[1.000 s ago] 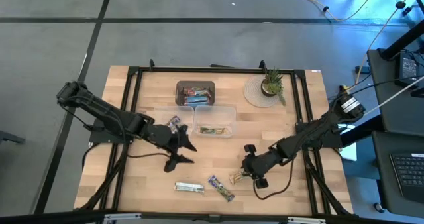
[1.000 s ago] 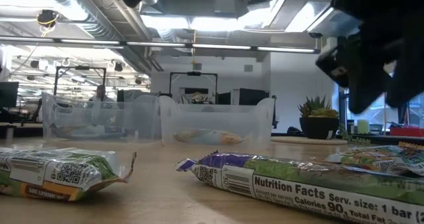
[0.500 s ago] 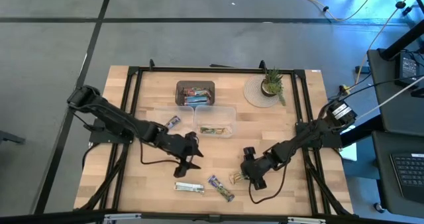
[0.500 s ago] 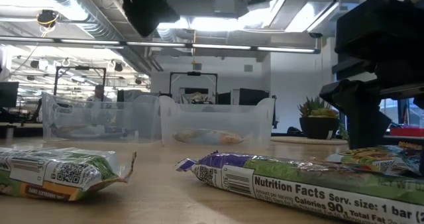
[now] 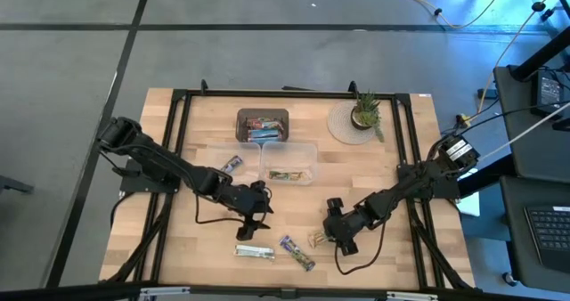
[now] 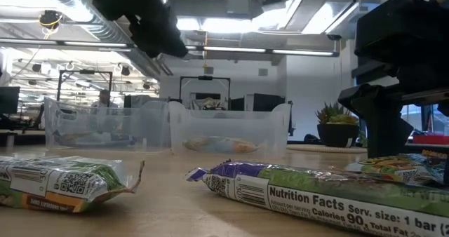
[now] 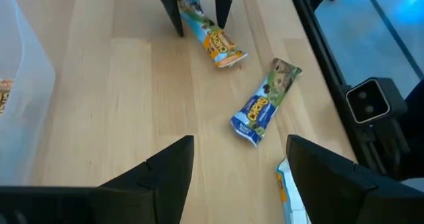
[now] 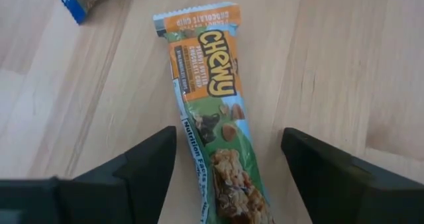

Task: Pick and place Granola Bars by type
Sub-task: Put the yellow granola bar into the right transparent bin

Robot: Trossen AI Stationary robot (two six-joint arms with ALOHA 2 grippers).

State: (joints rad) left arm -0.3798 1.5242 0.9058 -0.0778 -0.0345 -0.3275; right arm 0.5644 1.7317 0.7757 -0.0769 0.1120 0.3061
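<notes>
Three Granola Bars lie flat near the table's front edge: a silvery-green one (image 5: 254, 252), a blue-green one (image 5: 297, 254) and an orange-green Chewy bar (image 8: 211, 111). My right gripper (image 8: 228, 132) is open and low over the Chewy bar, with one finger on either side of its middle and neither touching it. My left gripper (image 5: 255, 214) hangs open above the table's middle, holding nothing. From there its wrist view takes in the blue-green bar (image 7: 265, 101) and the Chewy bar (image 7: 209, 32). One bar (image 5: 233, 165) lies in the left clear tub and another (image 5: 285, 175) in the right clear tub.
A dark brown tray (image 5: 240, 127) with several bars stands behind the two clear tubs (image 5: 307, 150). A potted plant (image 5: 365, 112) on a round mat sits at the back right. A black frame rail (image 5: 410, 158) runs along the table's sides.
My left gripper has moved away from the left tub toward the table's right and near edge, and now hangs above the table's middle. My right gripper has come down onto the table around the Chewy bar. The bars have stayed where they were.
</notes>
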